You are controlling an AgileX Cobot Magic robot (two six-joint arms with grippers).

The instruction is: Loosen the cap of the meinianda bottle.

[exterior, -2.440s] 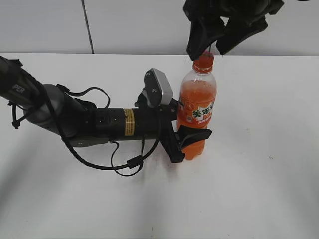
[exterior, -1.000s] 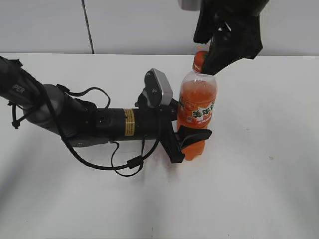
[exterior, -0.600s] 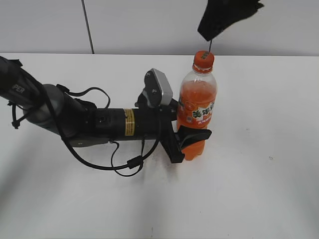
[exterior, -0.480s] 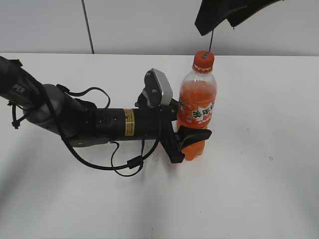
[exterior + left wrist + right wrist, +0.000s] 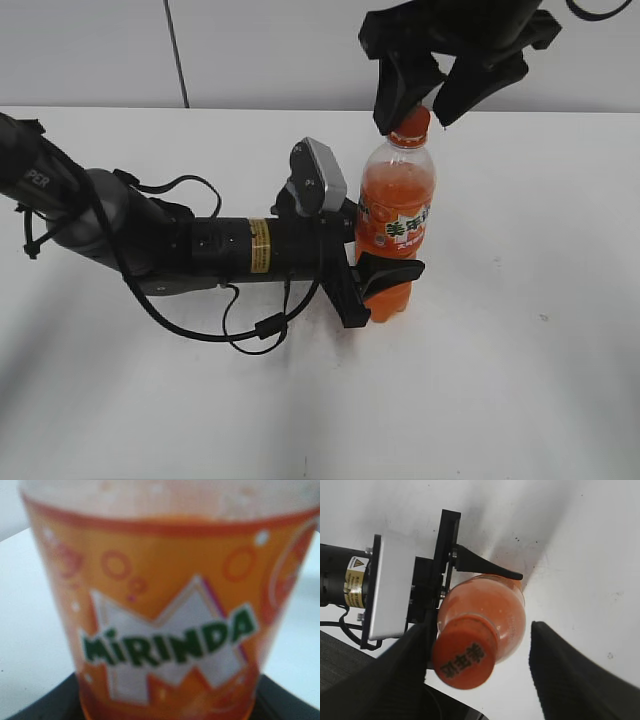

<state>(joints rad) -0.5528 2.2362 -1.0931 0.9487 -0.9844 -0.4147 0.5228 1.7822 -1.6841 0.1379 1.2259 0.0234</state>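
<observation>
The meinianda bottle (image 5: 395, 225) stands upright on the white table, full of orange drink. Its orange label fills the left wrist view (image 5: 165, 625). My left gripper (image 5: 380, 285) is shut on the bottle's lower body, with a black finger on each side. The orange cap (image 5: 411, 125) sits on the neck and shows from above in the right wrist view (image 5: 464, 660). My right gripper (image 5: 425, 100) is open just above the bottle, one finger on each side of the cap (image 5: 485, 670). The left finger is close against the cap and the right finger stands apart.
The left arm (image 5: 150, 240) lies along the white table (image 5: 520, 360) from the left edge, with a loose black cable (image 5: 250, 330) looped in front of it. A grey wall (image 5: 250, 50) rises behind the table's far edge.
My right gripper, lifted clear above the bottle half a second ago, has come back down with open fingers around the cap. The bottle and left arm have not moved.
</observation>
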